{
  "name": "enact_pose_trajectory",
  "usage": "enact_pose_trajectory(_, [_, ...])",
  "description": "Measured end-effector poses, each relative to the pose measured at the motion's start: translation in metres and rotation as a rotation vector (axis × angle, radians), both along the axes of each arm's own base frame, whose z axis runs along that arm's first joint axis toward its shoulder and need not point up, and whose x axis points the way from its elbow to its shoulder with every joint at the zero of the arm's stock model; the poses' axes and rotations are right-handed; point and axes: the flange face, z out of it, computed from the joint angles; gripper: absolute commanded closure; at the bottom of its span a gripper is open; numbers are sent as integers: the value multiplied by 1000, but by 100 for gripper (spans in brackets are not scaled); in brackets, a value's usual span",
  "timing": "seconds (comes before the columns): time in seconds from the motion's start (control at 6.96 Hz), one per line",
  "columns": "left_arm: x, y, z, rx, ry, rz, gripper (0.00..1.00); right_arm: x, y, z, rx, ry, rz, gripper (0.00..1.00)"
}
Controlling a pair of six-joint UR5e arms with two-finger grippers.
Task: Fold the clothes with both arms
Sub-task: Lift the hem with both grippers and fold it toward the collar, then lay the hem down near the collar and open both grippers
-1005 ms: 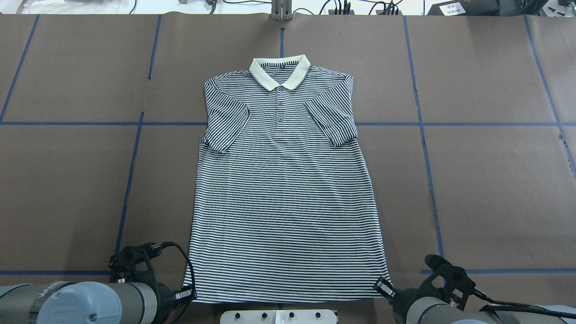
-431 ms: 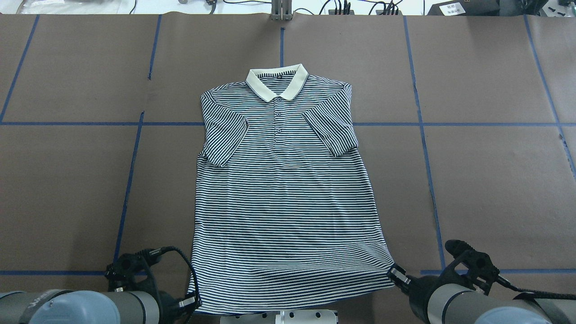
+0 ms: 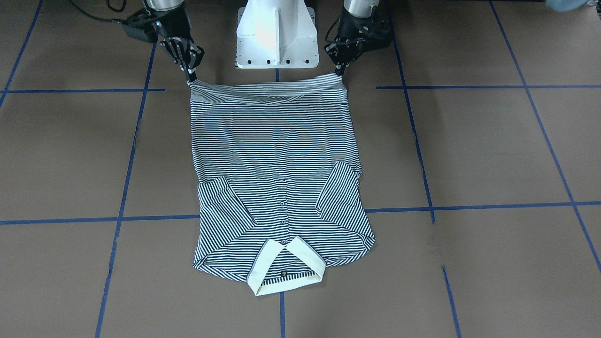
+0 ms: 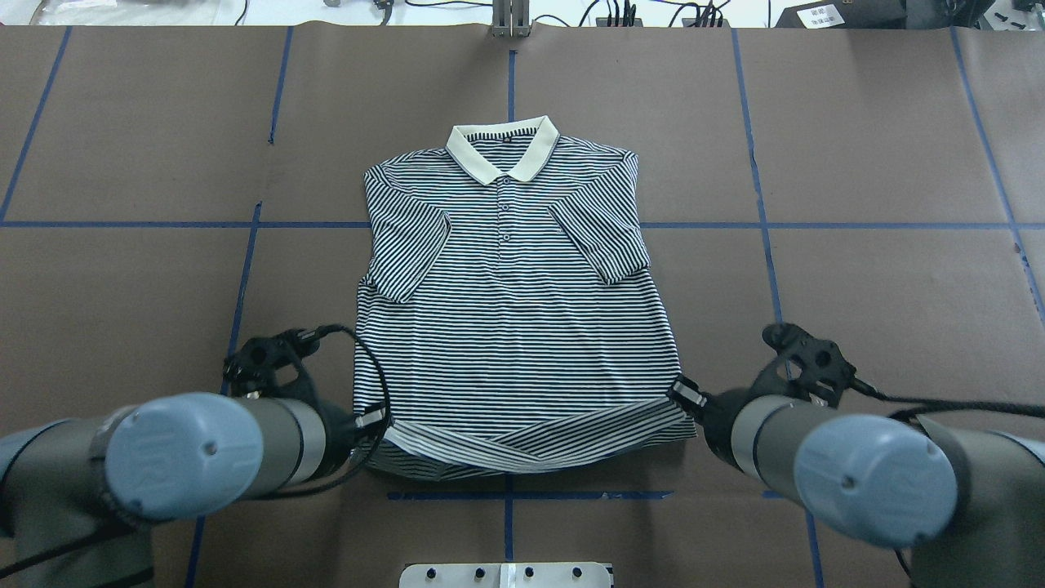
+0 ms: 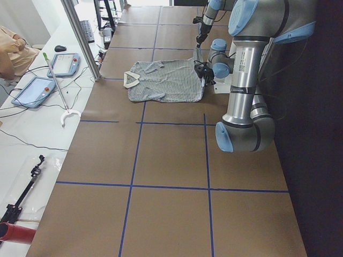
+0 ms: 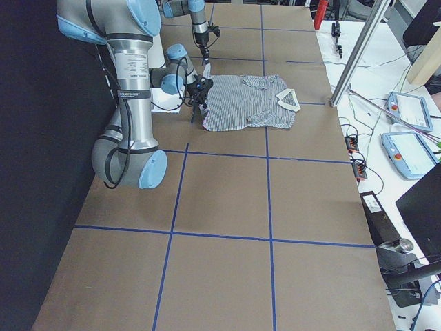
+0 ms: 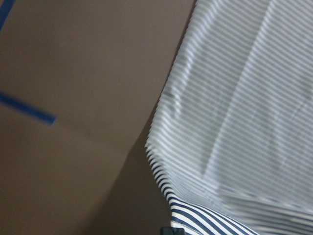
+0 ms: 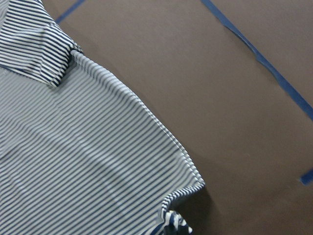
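Observation:
The navy-and-white striped polo shirt [image 4: 514,327] lies face up on the brown table, cream collar [image 4: 502,155] at the far end, both sleeves folded in over the chest. My left gripper [image 4: 377,418] is shut on the hem's left corner, and my right gripper [image 4: 684,394] is shut on the hem's right corner. Both hold the hem [image 4: 522,445] lifted off the table, sagging between them. In the front-facing view the left gripper [image 3: 339,72] is on the right, the right gripper [image 3: 190,77] on the left, and the shirt [image 3: 277,150] hangs down from them.
The white pedestal base [image 3: 277,37] stands just behind the hem. Blue tape lines [image 4: 237,327] cross the brown table cover. An aluminium post [image 4: 509,20] stands at the far edge. Tablets and cables lie on the side bench [image 5: 37,91].
Both grippers have risen and moved forward towards the collar, carrying the hem corners. The hem has left the table's near edge and the visible shirt body is shorter.

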Motion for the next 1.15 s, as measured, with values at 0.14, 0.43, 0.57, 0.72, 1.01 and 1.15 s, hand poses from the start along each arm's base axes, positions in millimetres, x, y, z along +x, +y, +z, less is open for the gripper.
enact_pose_trajectory(0.14, [5,-51,1,60,-41,-31,100,-11,-54,-3,19,29,-5,100])
enact_pose_trajectory(0.43, [-11,-142,21,145,-104,-99,100,-24,-162,3,37,113,19,100])
enact_pose_trajectory(0.57, [-10,-185,37,165,-116,-140,100,-28,-215,7,34,164,29,100])
enact_pose_trajectory(0.72, [-1,-223,53,176,-122,-172,100,-36,-262,8,30,197,32,100])
enact_pose_trajectory(1.01, [12,-274,86,204,-129,-217,100,-59,-329,14,30,181,46,100])
enact_pose_trajectory(1.15, [10,-288,95,231,-144,-227,100,-64,-352,18,25,172,51,100])
